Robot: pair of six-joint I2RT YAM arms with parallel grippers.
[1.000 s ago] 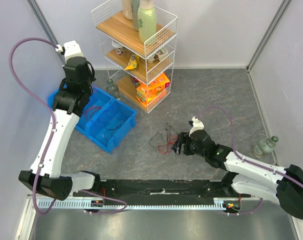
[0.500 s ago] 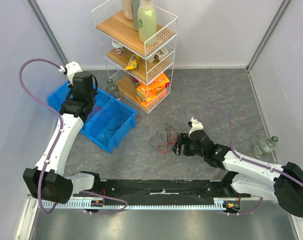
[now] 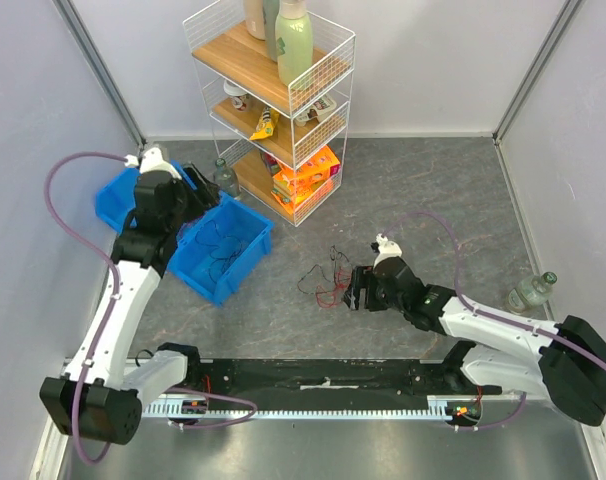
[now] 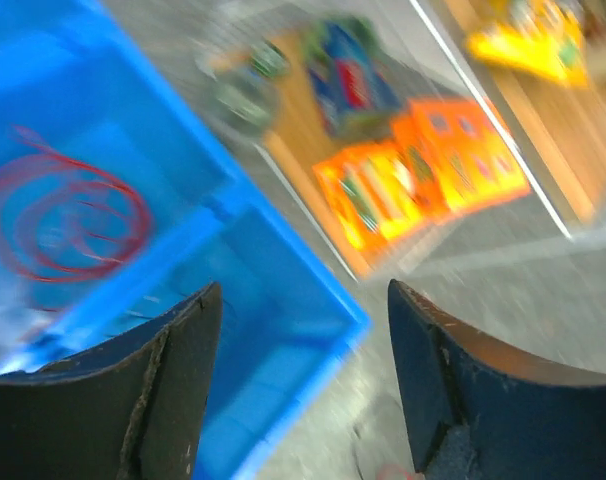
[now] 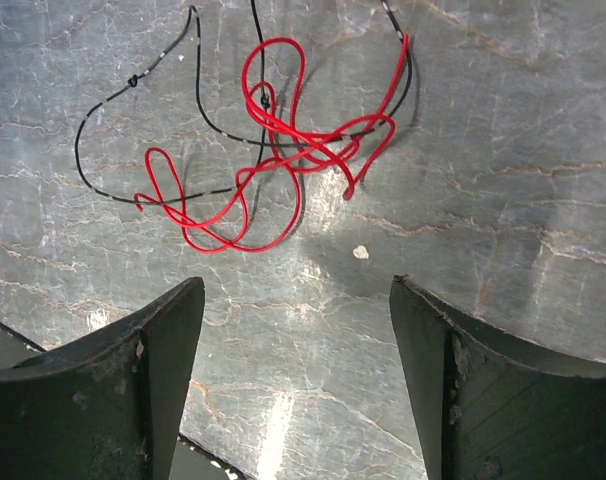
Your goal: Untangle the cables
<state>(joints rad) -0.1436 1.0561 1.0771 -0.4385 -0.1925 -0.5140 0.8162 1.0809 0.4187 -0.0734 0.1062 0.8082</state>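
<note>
1. Grey marbled tabletop [image 3: 433,190], pale walls on three sides. A wire rack [image 3: 283,100] of bottles and packets stood at the back. A blue bin [image 3: 245,245] with compartments sat in front of it, to the left.
2. The cables [image 3: 326,280] lay loose on bare tabletop near the middle, between the bin and the right arm. In the right wrist view the tangle [image 5: 273,140] showed red wire looped over itself several times with black wire crossing it. The crossings bunched at the centre, while the outer loops lay free and flat.
3. Right gripper [image 3: 355,290] sat low, just beside the tangle on its right. The wrist view showed this gripper [image 5: 295,290] spread wide and empty, with the wires ahead of the fingers rather than between them. Judged an approach pose, opened to take a single strand.
4. Left gripper [image 3: 188,195] hung over the blue bin. Its wrist view was blurred, but the gripper [image 4: 303,300] was plainly wide apart with nothing in it.
5. A red coil [image 4: 68,215] lay in one compartment below the left gripper. Judged: the bin serves as the drop-off for freed cables, which would explain the arm being there.
6. Judgement: the task was partly done, with the central tangle not yet separated. Pulling an outer red loop seemed safest, since gripping near the crossings risked dragging the whole bundle.
</note>
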